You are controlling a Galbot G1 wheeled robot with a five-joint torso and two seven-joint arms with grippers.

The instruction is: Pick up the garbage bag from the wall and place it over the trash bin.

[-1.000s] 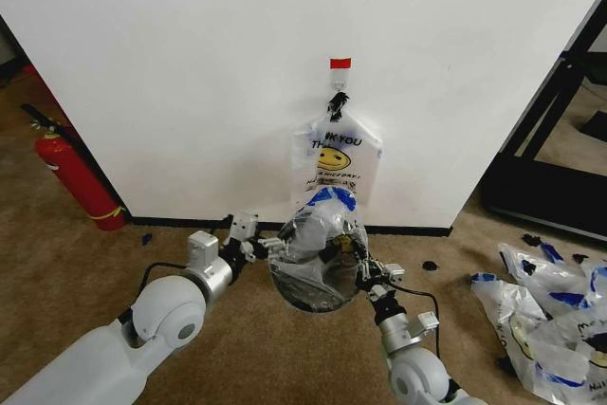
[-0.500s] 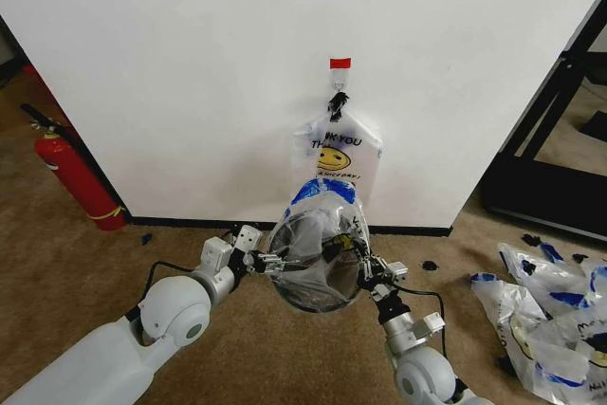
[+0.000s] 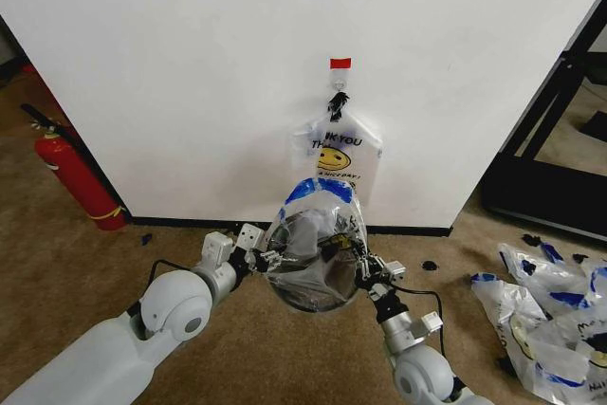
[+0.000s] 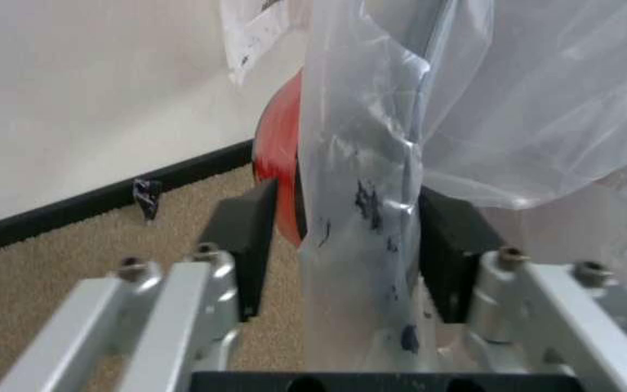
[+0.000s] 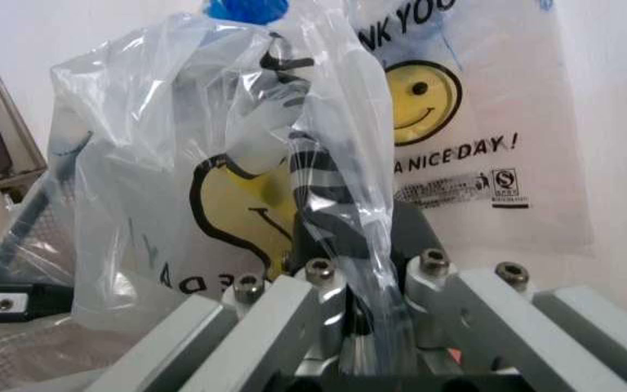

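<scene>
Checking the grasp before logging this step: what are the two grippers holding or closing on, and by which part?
Only the right gripper holds the garbage bag, by a bunched fold of plastic; the left gripper is still closing on the opposite side.

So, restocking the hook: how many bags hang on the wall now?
1: a smiley bag hangs from the wall hook. Another bag is held over the trash bin by the right hand, with the left closing on it; more lie on the floor.
</scene>
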